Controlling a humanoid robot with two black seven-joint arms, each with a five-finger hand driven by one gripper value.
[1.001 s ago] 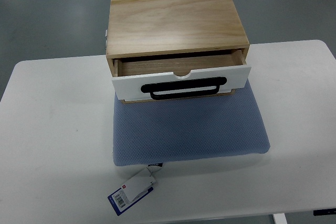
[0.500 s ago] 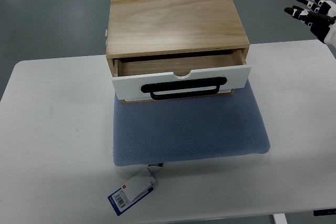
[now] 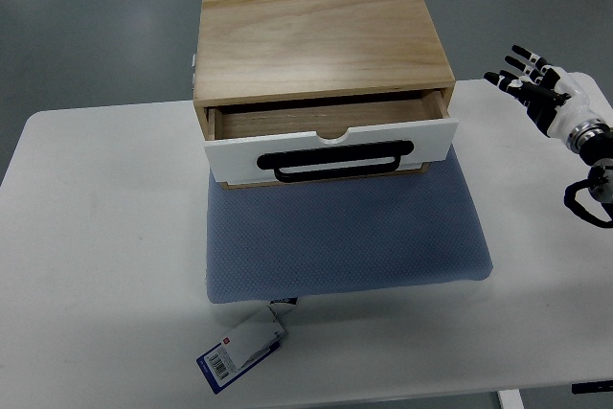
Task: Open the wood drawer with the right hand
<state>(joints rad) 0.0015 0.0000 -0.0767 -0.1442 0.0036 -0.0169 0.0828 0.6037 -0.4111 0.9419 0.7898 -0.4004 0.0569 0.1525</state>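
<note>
While a barcode tag (image 3: 241,352) lies at the near-left corner of the blue mat (image 3: 347,242) on the white table (image 3: 96,265), the wood drawer box (image 3: 321,40) stands on the mat's far part. Its white-fronted drawer (image 3: 330,148) with a black handle (image 3: 335,161) is pulled partly out. Well right of it, the right hand (image 3: 536,88) hovers with fingers spread wide, holding nothing.

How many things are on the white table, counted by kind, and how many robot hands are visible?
Wooden drawer box: 1
Blue mat: 1
Paper tag: 1
Robot hand, the right hand, fingers spread, holding nothing: 1
Total: 4
</note>
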